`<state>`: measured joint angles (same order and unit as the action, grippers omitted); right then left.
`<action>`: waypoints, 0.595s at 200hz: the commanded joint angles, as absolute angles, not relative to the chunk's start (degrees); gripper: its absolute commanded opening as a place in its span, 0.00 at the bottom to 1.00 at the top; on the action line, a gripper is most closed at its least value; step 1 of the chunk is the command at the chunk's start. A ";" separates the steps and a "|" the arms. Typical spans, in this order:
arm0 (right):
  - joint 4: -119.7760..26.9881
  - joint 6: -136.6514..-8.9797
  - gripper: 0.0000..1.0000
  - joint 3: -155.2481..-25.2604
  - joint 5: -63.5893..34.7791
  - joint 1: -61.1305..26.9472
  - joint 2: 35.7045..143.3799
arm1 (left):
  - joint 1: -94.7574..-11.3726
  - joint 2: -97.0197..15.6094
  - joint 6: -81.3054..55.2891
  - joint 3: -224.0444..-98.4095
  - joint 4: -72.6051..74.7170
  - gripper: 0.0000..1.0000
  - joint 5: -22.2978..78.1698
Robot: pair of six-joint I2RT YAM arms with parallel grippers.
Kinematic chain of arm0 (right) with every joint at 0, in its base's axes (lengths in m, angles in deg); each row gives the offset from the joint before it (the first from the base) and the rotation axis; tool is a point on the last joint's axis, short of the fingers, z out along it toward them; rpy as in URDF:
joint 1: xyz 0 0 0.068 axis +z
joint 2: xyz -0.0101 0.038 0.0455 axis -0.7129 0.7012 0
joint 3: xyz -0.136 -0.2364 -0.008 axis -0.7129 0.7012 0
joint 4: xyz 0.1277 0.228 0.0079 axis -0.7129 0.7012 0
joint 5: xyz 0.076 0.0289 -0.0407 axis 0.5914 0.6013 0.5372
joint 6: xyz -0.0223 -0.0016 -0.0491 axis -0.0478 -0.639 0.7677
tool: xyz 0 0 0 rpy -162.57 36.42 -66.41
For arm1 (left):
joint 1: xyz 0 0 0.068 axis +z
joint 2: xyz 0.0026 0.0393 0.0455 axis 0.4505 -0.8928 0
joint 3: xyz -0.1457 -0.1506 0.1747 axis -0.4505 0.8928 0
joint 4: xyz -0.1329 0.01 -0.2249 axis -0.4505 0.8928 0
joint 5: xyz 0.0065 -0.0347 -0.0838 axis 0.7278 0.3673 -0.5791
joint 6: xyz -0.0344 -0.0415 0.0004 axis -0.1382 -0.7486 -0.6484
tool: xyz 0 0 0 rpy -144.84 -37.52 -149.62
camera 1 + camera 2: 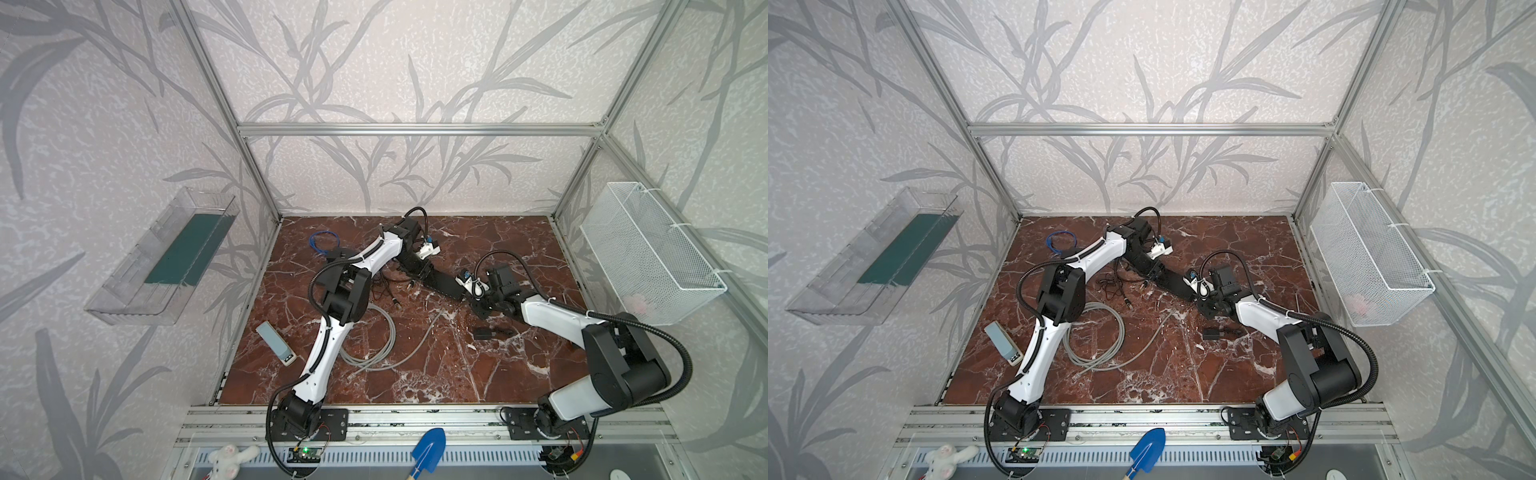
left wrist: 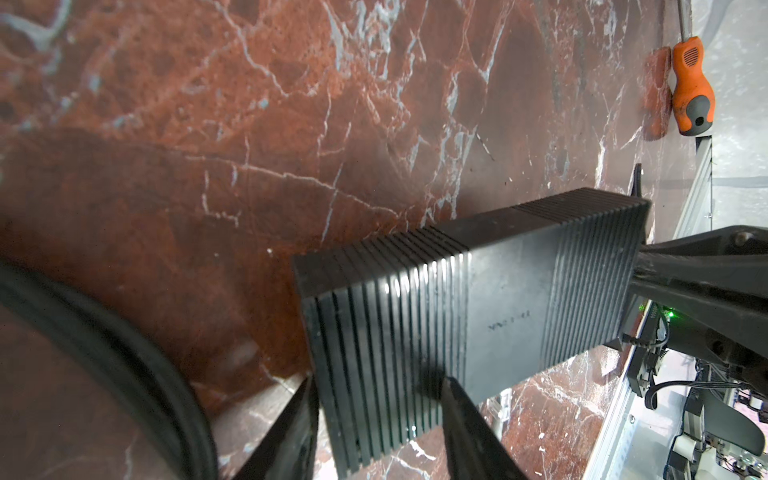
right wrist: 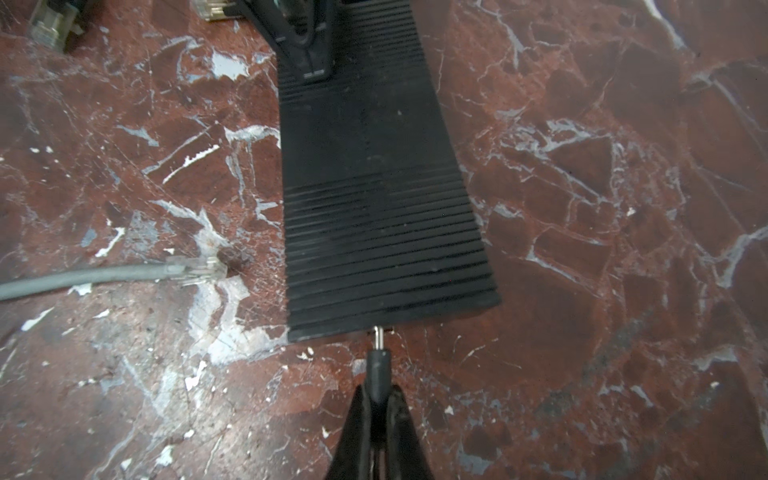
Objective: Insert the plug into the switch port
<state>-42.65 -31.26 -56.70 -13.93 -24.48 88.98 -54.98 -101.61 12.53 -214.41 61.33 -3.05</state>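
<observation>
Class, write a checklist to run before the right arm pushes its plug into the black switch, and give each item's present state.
1. Right gripper shut on the plug: ok.
2. Left gripper bracing the switch at its far end: ok.
3. Plug's pin aimed at the switch's near end face: ok.
4. Pin already inside a port: cannot tell.
5. Grey cable connector apart from the switch: ok.

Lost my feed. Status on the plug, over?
Left tool clamps black ribbed switch box. Right tool pinches small black barrel plug, metal pin at box's end face, body outside. Grey cable beside, clear of path.
</observation>
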 commanded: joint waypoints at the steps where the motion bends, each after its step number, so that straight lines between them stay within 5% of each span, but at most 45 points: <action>1: -60.47 -30.94 0.00 -60.25 -3.53 -22.59 88.48 | -62.87 -102.35 16.14 -215.79 67.36 0.47 -16.78; 119: -64.91 -32.40 0.00 -62.72 -0.26 -22.31 93.54 | -65.81 -102.18 18.19 -216.06 67.88 0.45 -19.99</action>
